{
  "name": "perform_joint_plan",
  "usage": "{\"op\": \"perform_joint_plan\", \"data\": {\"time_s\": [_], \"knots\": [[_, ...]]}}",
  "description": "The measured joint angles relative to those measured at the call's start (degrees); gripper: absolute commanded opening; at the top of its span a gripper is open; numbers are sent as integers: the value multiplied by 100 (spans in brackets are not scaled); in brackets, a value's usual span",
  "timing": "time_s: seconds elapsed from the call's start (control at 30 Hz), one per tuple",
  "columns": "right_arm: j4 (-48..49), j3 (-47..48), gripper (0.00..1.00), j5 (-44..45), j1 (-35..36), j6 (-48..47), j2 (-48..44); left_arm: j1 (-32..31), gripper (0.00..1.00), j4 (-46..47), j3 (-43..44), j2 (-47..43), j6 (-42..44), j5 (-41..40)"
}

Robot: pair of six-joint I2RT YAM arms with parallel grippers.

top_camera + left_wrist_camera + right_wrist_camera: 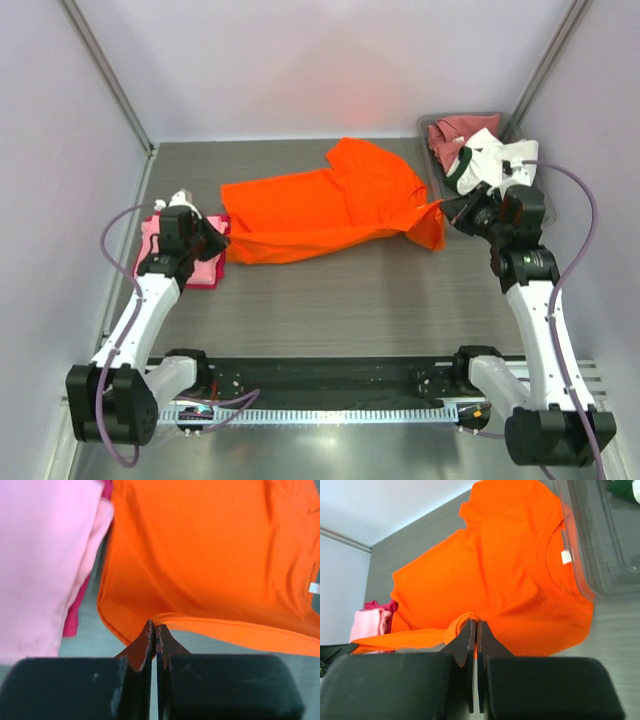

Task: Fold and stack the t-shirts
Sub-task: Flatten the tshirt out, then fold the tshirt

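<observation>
The orange t-shirt [330,210] lies spread across the middle of the grey surface [350,300], its left hem pinched in the clenched left tool [153,632] beside the folded pink t-shirt [40,555], its right end pinched in the clenched right tool [474,627] near the bin [600,565].

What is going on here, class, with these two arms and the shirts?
Both arms are working on the orange t-shirt, which lies across the table. The left pincer is shut on its edge beside the folded pink t-shirt, and the right pincer is shut on its edge near the bin. The bin holds a crumpled rose-red t-shirt and white t-shirt.
</observation>
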Motion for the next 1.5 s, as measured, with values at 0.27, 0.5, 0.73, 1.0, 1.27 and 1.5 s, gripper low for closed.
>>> {"op": "perform_joint_plan", "data": {"time_s": [0.27, 0.5, 0.73, 1.0, 1.27, 1.5], "knots": [[-1014, -431, 1, 59, -2, -243, -1285, -103, 0, -153, -850, -1294, -511, 101], [-1521, -396, 1, 4, -2, -275, -1843, -107, 0, -457, -1104, -2188, -852, 79], [-1652, -492, 1, -44, -2, -413, -1276, -107, 0, -925, -1362, -2907, -1049, -308], [-1300, -852, 1, -15, 140, -358, -457, -107, 0, -1169, -1541, -3029, -1351, -737], [-881, -748, 1, 599, 831, -280, 584, -107, 0, -999, -1591, -2511, -1473, -907], [-828, -17, 1, 1161, 831, -389, 1220, -107, 0, -702, -1598, -1912, -1473, -944]]}}
